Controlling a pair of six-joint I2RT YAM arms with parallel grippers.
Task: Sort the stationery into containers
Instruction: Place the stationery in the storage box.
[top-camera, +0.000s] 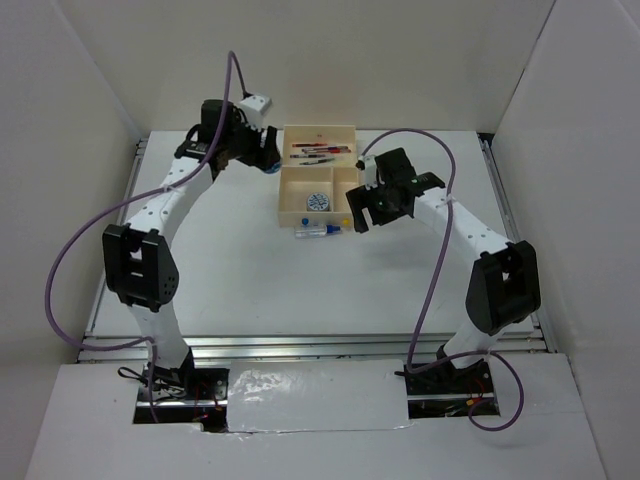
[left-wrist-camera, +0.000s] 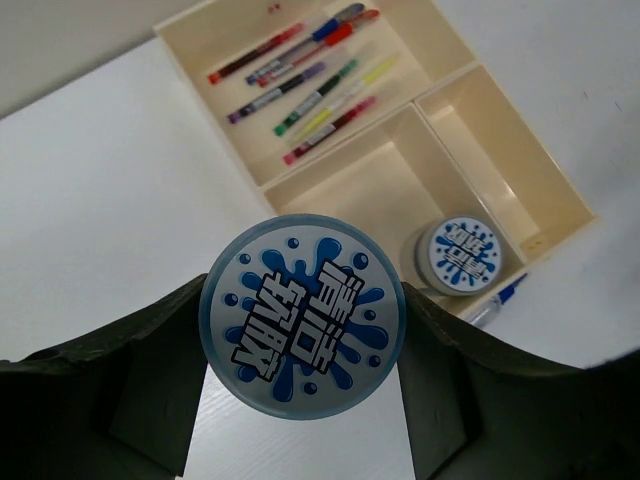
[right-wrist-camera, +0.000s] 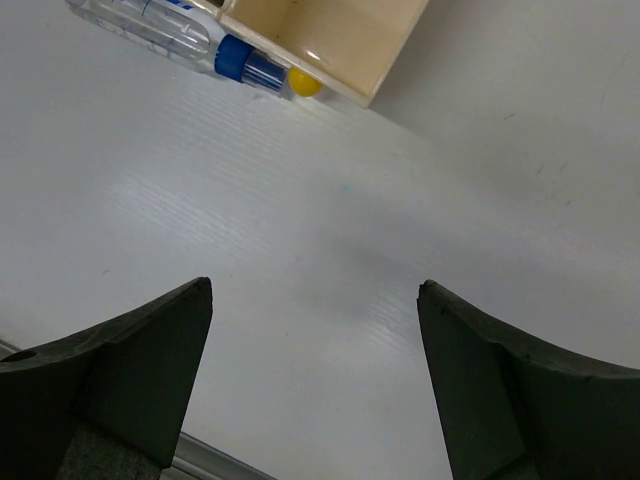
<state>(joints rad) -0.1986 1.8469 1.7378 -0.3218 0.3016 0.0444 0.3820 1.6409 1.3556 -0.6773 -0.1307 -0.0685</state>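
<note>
Right wrist view: my right gripper (right-wrist-camera: 315, 380) hangs over the white ribbed table (right-wrist-camera: 350, 230), its dark wedge-shaped fingers (right-wrist-camera: 120, 370) spread wide with nothing between them.
Room: matte open sheet on most sides of that gripper.
Table edge of the tray: a clear plastic bottle with a blue cap (right-wrist-camera: 200, 45) lies flat just outside the cream rectangular shallow tray (right-wrist-camera: 330, 40), with a small yellow ball (right-wrist-camera: 305, 83) beside its cap.
Tray: smooth and straight-walled, with one long far section and smaller ones nearer me.
Small compartment: a round blue-and-white splash-printed cylinder (left-wrist-camera: 466, 254) sits tucked into a corner.
Long section: thin pens (left-wrist-camera: 300, 80) in red, blue, purple, green and yellow lie side by side.
Left wrist view: my left gripper (left-wrist-camera: 304, 320) pinches a second splash-printed cylinder (left-wrist-camera: 304, 300) by its sides, held up beside the tray's left wall.
</note>
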